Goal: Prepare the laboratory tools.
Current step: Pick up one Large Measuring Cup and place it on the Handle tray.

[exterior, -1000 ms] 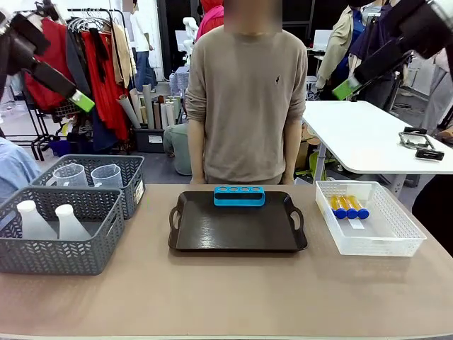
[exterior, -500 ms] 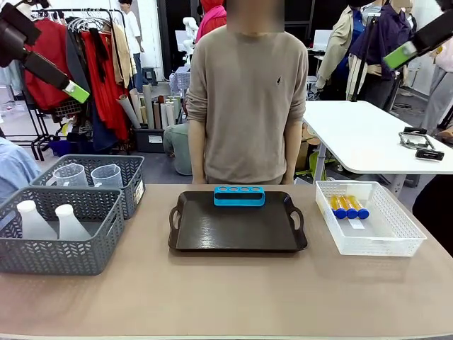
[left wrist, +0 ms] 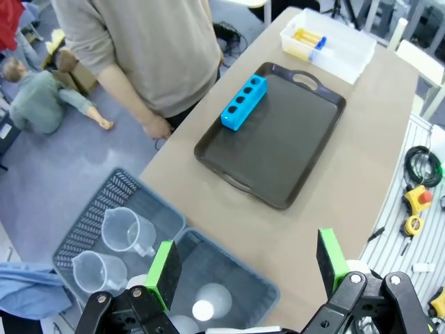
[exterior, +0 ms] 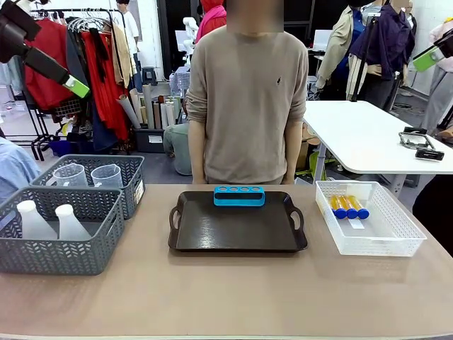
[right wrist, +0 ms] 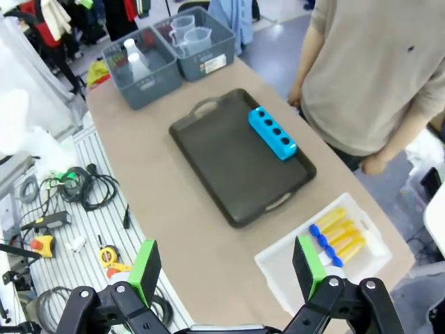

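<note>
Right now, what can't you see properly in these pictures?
- Front view: the lower parts of the two flasks are hidden behind the near grey basket.
- Front view: the label on the far grey basket is too small to read.
- Front view: the tubes in the white mesh basket lie bunched together, so their count is unsure.

The dark tray (exterior: 233, 230) looks glossy, the tan table (exterior: 233, 297) matt, the 2 jugs (exterior: 106, 175) clear plastic.
</note>
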You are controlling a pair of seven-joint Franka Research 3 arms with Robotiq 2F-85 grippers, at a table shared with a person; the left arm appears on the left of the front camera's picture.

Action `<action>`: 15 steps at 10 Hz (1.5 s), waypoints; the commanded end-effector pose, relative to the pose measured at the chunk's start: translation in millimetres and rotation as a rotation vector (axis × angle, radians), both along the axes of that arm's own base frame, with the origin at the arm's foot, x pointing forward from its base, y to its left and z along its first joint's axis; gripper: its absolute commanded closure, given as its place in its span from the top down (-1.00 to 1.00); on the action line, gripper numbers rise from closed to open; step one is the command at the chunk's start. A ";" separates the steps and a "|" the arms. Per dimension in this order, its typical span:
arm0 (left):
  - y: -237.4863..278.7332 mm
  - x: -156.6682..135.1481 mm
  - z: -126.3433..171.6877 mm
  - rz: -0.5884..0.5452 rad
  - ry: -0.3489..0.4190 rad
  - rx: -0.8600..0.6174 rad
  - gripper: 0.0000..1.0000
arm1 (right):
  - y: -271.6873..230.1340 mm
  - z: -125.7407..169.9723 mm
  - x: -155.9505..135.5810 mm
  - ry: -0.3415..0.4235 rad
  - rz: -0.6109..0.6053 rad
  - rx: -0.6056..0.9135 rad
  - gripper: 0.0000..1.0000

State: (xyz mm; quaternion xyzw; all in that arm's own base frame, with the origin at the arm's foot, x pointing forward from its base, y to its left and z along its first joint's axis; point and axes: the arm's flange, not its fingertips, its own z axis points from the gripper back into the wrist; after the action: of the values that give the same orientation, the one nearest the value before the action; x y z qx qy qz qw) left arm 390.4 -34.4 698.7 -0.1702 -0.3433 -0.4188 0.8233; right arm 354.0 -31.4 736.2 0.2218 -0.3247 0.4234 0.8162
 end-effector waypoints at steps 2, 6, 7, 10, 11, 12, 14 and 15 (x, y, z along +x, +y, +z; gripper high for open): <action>0.0 -3.4 -1.2 -0.005 -0.002 0.006 1.00 | 5.8 -0.7 -3.5 0.046 0.010 0.021 1.00; 0.0 -3.4 -1.2 -0.005 -0.002 0.006 1.00 | 5.8 -0.7 -3.5 0.046 0.010 0.021 1.00; 0.0 -3.4 -1.2 -0.005 -0.002 0.006 1.00 | 5.8 -0.7 -3.5 0.046 0.010 0.021 1.00; 0.0 -3.4 -1.2 -0.005 -0.002 0.006 1.00 | 5.8 -0.7 -3.5 0.046 0.010 0.021 1.00; 0.0 -3.4 -1.2 -0.005 -0.002 0.006 1.00 | 5.8 -0.7 -3.5 0.046 0.010 0.021 1.00; 0.0 -3.4 -1.2 -0.005 -0.002 0.006 1.00 | 5.8 -0.7 -3.5 0.046 0.010 0.021 1.00; 0.0 -3.4 -1.2 -0.005 -0.002 0.006 1.00 | 5.8 -0.7 -3.5 0.046 0.010 0.021 1.00; 0.0 -3.4 -1.2 -0.005 -0.002 0.006 1.00 | 5.8 -0.7 -3.5 0.046 0.010 0.021 1.00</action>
State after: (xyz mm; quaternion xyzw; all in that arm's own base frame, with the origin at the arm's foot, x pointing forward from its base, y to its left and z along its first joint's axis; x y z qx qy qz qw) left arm 389.6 -35.9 698.7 -0.1670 -0.3419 -0.4193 0.8242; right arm 350.2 -28.2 732.5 0.2286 -0.3063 0.4236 0.8213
